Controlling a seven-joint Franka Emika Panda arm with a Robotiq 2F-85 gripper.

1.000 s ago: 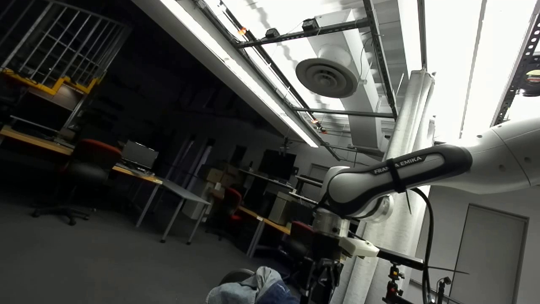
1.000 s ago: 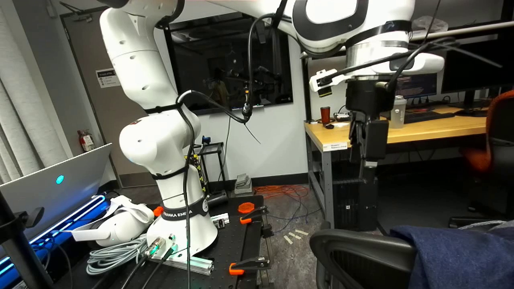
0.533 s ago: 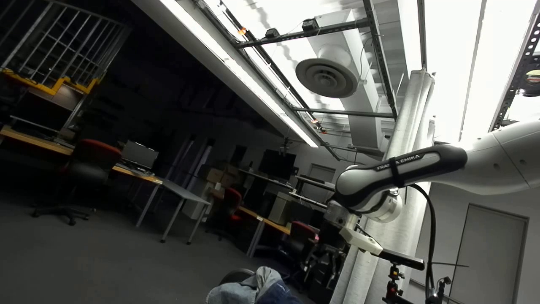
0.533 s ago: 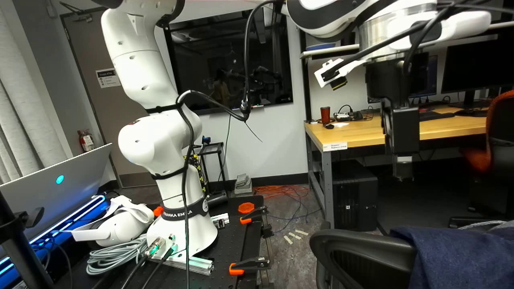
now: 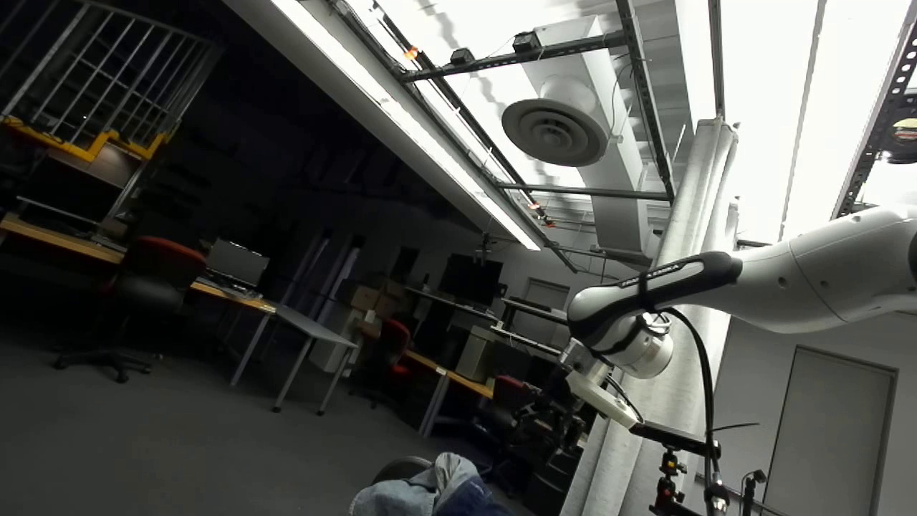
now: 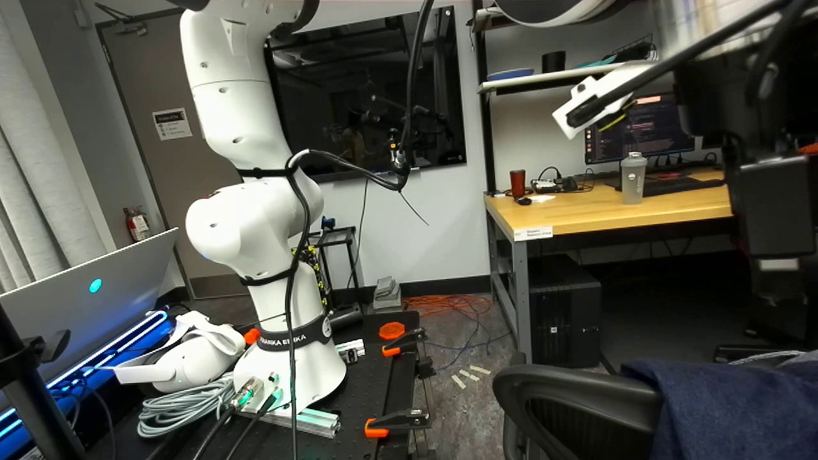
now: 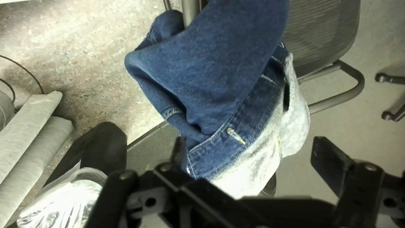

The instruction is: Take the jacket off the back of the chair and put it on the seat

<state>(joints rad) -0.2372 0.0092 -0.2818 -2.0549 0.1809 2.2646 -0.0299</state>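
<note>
The jacket is blue denim with pale whitish parts. It hangs draped over the chair in the wrist view [image 7: 221, 72] and shows in both exterior views, at the bottom edge [image 5: 401, 498] and at the lower right [image 6: 741, 409]. The chair is dark grey; its mesh part [image 7: 322, 34] and a tubular frame show beside the jacket in the wrist view, and a rounded dark part [image 6: 575, 396] shows in an exterior view. My gripper [image 7: 253, 155] is open with nothing between its fingers. In an exterior view the gripper [image 6: 783, 281] is above the jacket, apart in the picture.
A wooden desk [image 6: 613, 207] with a bottle [image 6: 632, 179] stands behind the arm, with a black computer tower [image 6: 565, 313] under it. The black mounting table [image 6: 377, 383] carries clamps near the chair. A clear plastic-wrapped thing [image 7: 66, 199] shows at the wrist view's lower left.
The gripper has moved right and closer to the camera in an exterior view, and has risen and tilted in an exterior view. The jacket and chair have not moved.
</note>
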